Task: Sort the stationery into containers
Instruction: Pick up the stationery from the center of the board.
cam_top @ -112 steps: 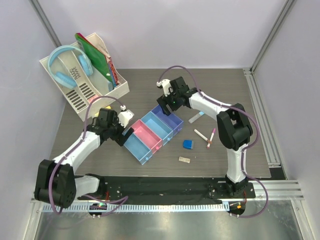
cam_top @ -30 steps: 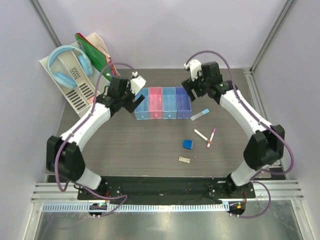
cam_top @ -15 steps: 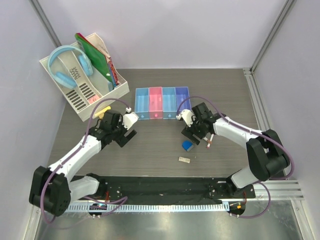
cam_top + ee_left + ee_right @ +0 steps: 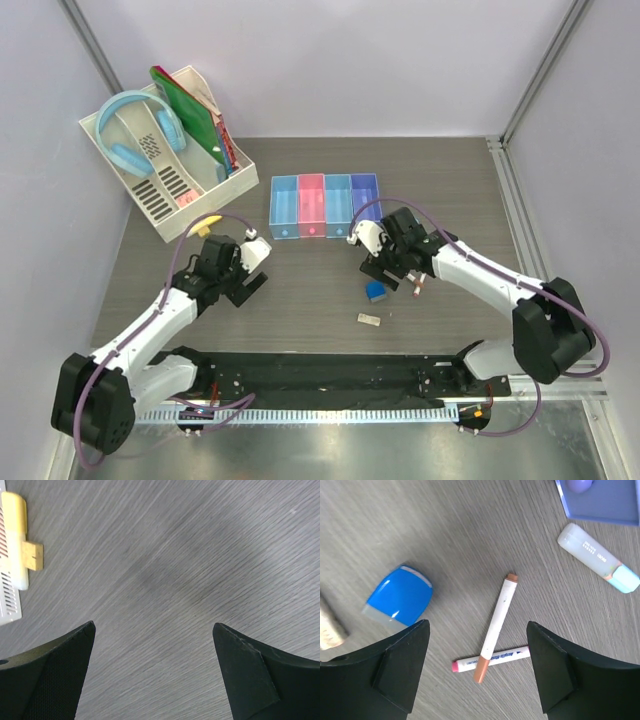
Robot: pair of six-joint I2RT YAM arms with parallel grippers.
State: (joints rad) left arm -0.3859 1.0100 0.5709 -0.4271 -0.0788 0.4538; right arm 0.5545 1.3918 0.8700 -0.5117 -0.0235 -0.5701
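Note:
The containers [image 4: 325, 207], a row of four joined bins in light blue, pink, light blue and purple, stand at the back middle of the table. My right gripper [image 4: 383, 270] [image 4: 477, 630] hovers open over two crossed white pens [image 4: 496, 630] [image 4: 417, 284]. A blue eraser [image 4: 399, 601] [image 4: 375, 291] lies beside its left finger. The light-blue-and-white tube [image 4: 597, 557] lies near the purple bin's corner [image 4: 605, 500]. A tan flat piece [image 4: 370, 320] lies nearer the front. My left gripper [image 4: 247, 287] [image 4: 154, 627] is open over bare table. A small yellow piece [image 4: 203, 229] [image 4: 22, 535] lies to its left.
A large white slotted rack [image 4: 160, 185] at the back left holds blue headphones [image 4: 130, 130] and green and red folders [image 4: 195, 110]. Its slotted edge [image 4: 7, 595] shows beside the yellow piece. Grey walls and metal rails close the table in.
Both arms have drawn back from the bins toward the front. The right gripper has moved over the pens and eraser. The left gripper has settled left of the middle.

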